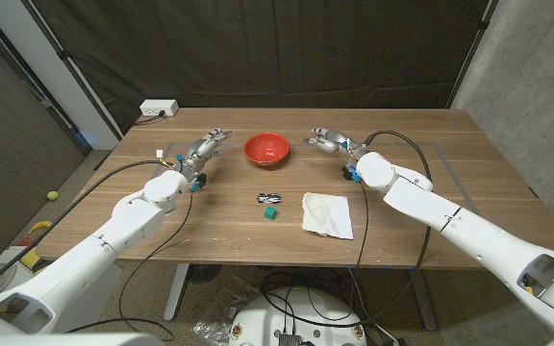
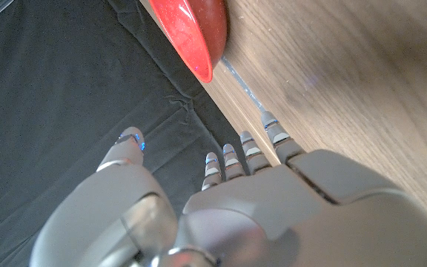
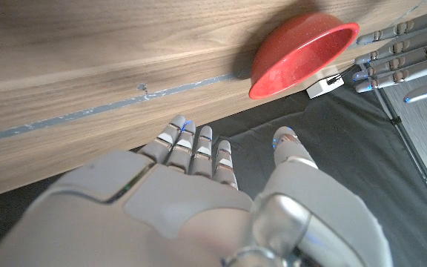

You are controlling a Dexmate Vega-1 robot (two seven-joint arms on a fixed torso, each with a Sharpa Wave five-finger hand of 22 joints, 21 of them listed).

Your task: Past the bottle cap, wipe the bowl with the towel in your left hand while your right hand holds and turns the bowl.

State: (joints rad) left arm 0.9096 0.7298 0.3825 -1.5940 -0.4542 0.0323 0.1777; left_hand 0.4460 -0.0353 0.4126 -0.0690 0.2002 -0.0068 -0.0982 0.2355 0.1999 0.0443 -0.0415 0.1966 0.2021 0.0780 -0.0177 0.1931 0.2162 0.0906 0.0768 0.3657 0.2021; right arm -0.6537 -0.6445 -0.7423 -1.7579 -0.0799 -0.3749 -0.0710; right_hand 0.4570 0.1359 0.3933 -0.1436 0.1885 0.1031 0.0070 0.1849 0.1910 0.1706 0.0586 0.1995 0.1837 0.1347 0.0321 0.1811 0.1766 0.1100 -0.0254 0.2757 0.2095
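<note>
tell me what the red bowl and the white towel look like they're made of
The round red bowl looks like glossy plastic or glazed ceramic: its smooth surface shows sheen in the right wrist view. The crumpled white towel looks like soft matte paper or thin cloth, going by its creases; which one is unclear.

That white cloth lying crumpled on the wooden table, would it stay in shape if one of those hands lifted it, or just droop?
The white crumpled towel would most likely droop: its folds and wrinkles suggest soft, limp fabric. It looks thin, so probably light for its size. Pushed, it would likely bunch up on the wooden table rather than slide as one piece.
</note>
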